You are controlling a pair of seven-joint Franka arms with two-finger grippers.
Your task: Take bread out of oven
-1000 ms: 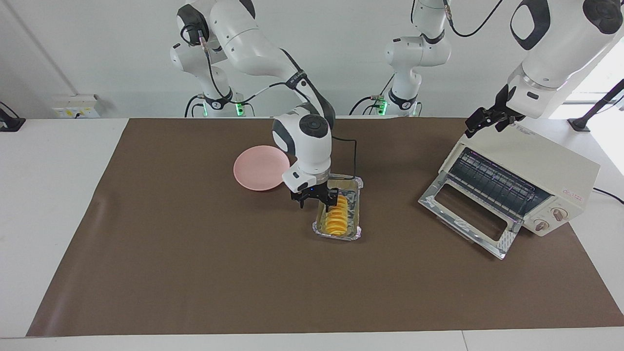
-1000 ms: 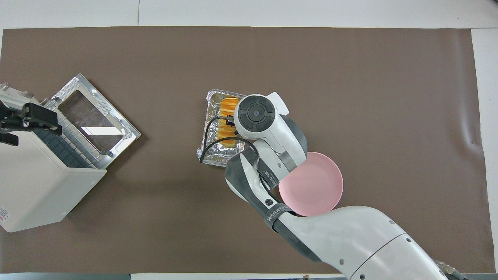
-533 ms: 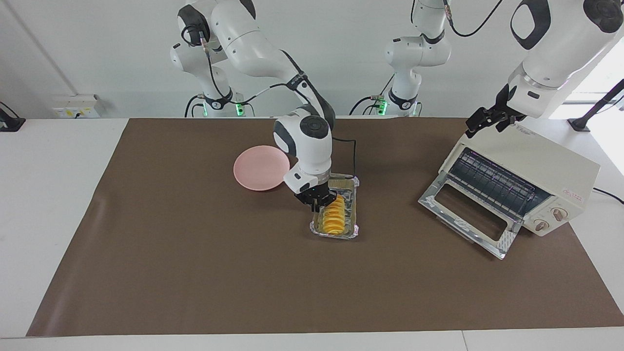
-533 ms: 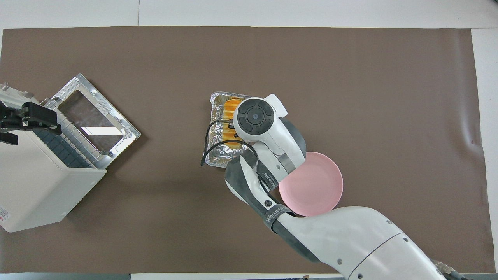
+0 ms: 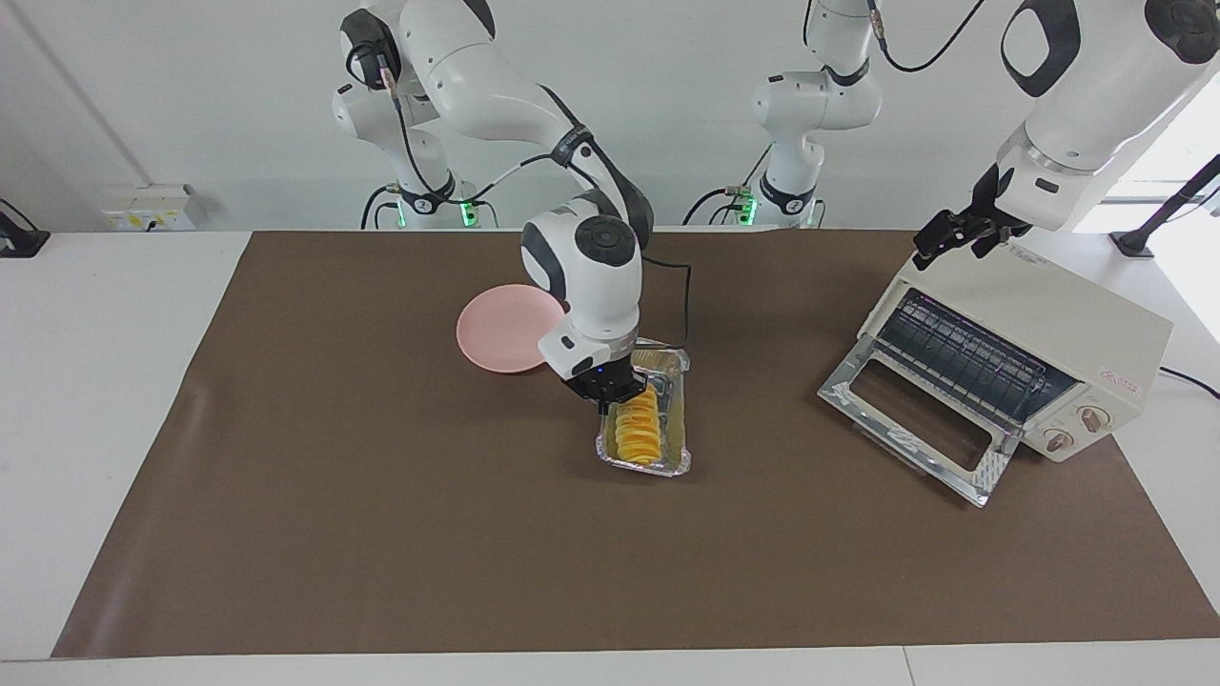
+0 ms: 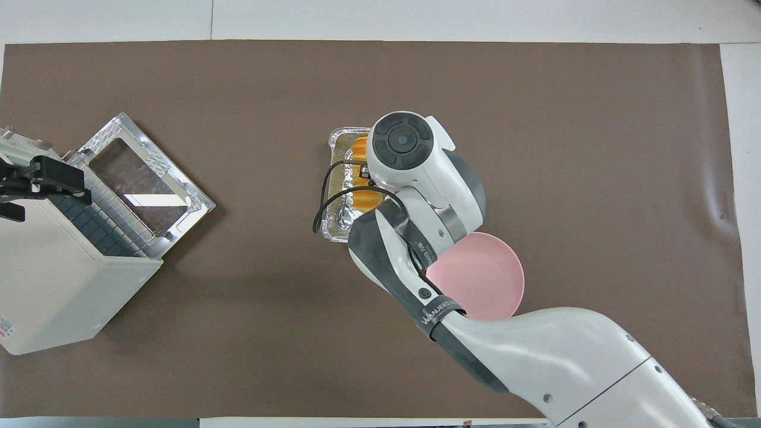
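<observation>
Right gripper (image 5: 615, 393), shut, is pinching the rim of the bread's tray (image 5: 679, 457) mid-table; loaf's long axis is running away from the robots.

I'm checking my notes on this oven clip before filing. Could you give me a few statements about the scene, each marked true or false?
1. The oven door is open. True.
2. The bread lies on the pink plate. False: it sits in the foil tray.
3. The right end effector is down at the bread. True.
4. The left end effector is inside the oven. False: it is above the oven's top.
</observation>
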